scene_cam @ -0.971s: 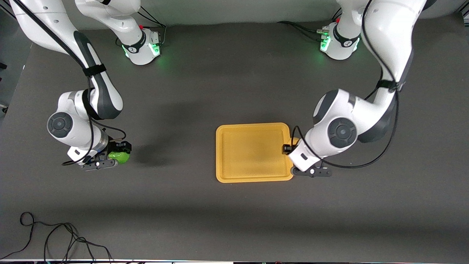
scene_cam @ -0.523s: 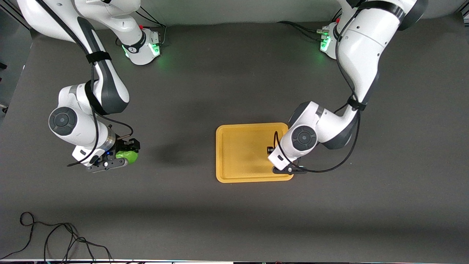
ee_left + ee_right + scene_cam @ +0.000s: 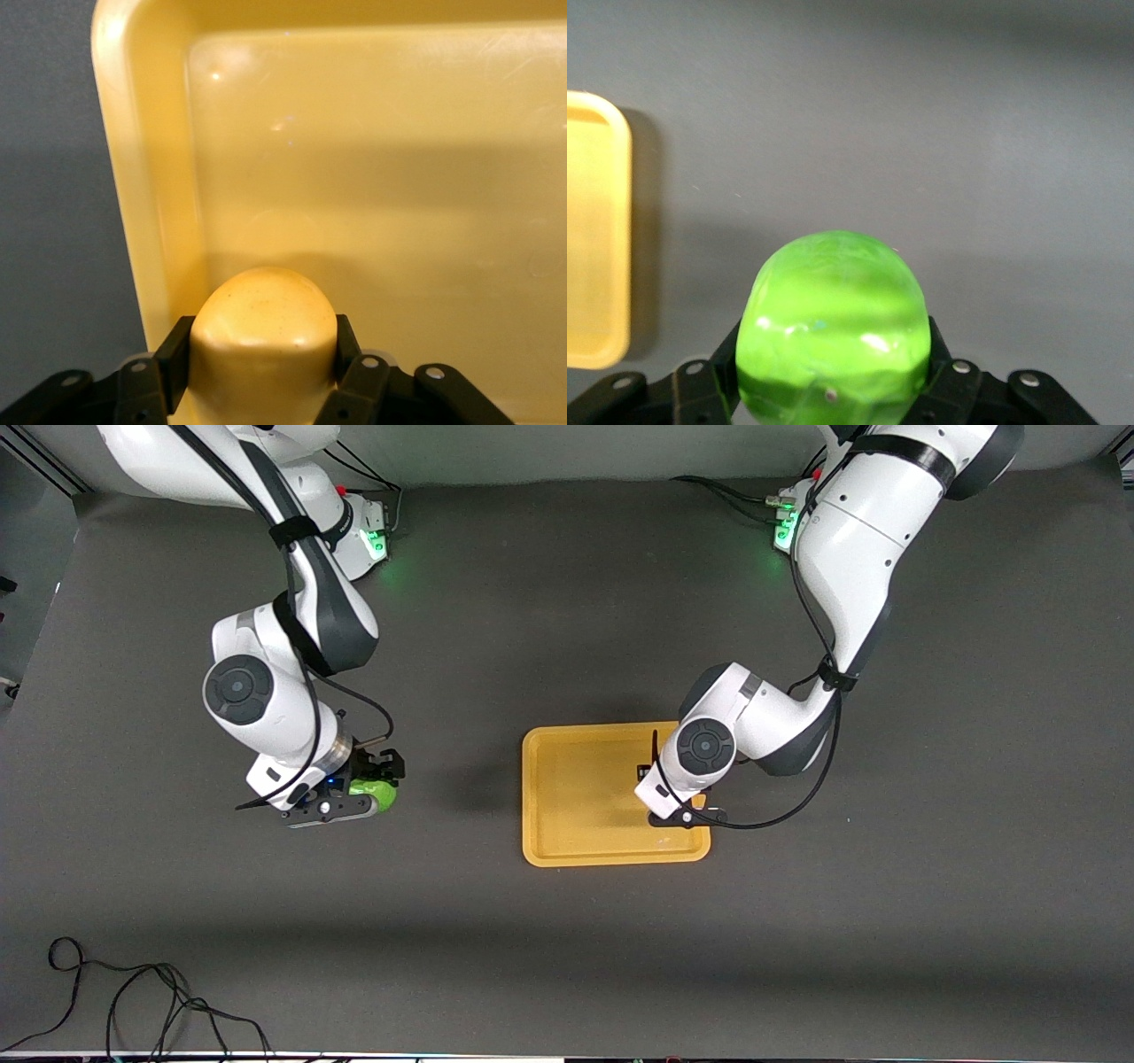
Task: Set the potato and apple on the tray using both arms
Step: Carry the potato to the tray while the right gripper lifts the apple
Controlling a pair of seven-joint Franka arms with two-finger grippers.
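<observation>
From the front, the right gripper (image 3: 376, 779) carries the apple (image 3: 372, 794) over the dark table (image 3: 567, 957) while the left gripper (image 3: 673, 793) hangs over the tray (image 3: 576, 850); its wrist view shows jaws clamping the potato (image 3: 264, 332), the right wrist view jaws clamping the apple.

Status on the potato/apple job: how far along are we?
Done: both pickups. The left gripper is shut on the potato, the right gripper on the apple. In hand: the left gripper holds the potato over the tray, at the end toward the left arm; the apple hangs over bare table toward the right arm's end. Left: release the potato, carry the apple over, release it. Nothing lies on the tray yet.
</observation>
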